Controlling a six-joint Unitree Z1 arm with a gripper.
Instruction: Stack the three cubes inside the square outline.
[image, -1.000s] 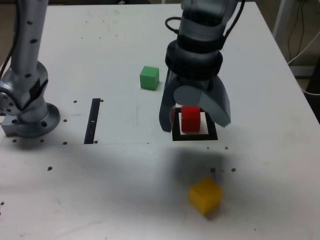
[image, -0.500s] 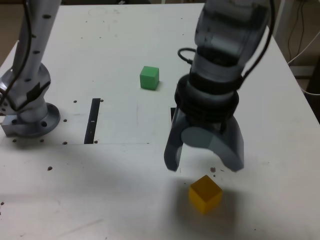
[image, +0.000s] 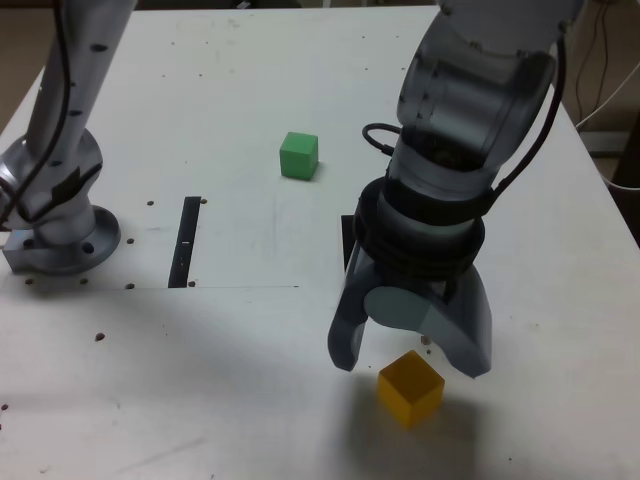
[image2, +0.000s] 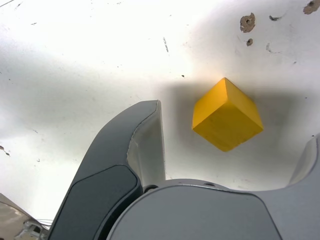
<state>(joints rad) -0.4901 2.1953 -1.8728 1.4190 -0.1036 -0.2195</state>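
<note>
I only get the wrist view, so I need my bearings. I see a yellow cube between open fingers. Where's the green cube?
Observer: The green cube sits alone on the table, farther back than the arm, toward the exterior view's left.
Operator: And the square outline?
Observer: Only a black edge of the square outline shows beside the arm, which covers the rest. No red cube is visible.
</note>
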